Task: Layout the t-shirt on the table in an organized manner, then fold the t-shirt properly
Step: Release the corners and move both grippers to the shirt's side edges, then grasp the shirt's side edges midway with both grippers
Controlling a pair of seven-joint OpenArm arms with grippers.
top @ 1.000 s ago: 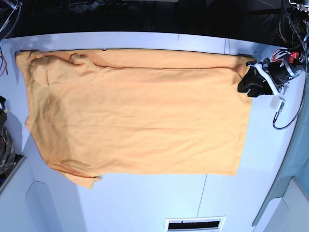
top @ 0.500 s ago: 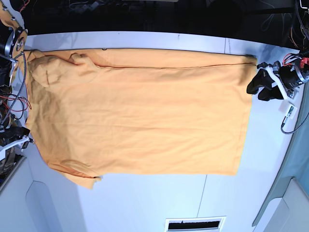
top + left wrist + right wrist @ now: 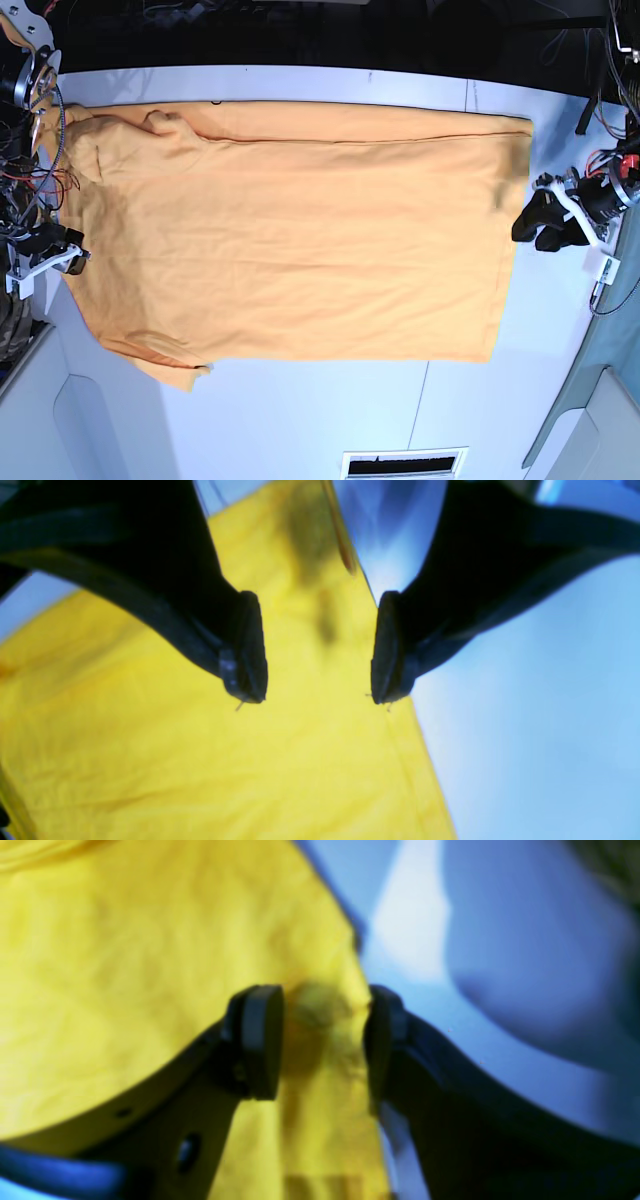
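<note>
Both hands stand half open: left hand (image 3: 543,222) and right hand (image 3: 60,262) straddle the soft, limp t-shirt's (image 3: 290,230) edges.

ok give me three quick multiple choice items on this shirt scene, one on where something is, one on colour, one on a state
1. Where is the left gripper relative to the t-shirt in the base view?
A. by its right edge
B. over its middle
C. under it

2. What colour is the t-shirt?
A. green
B. orange-yellow
C. black

3. How do the right gripper jaws stand?
A. clamped fully together
B. apart, with shirt fabric showing between them
C. out of every view

Answers: 1 A, the gripper sits at the shirt's right edge above the table. 2 B, every view shows orange-yellow cloth. 3 B, the right wrist view shows a gap with fabric in it.
</note>
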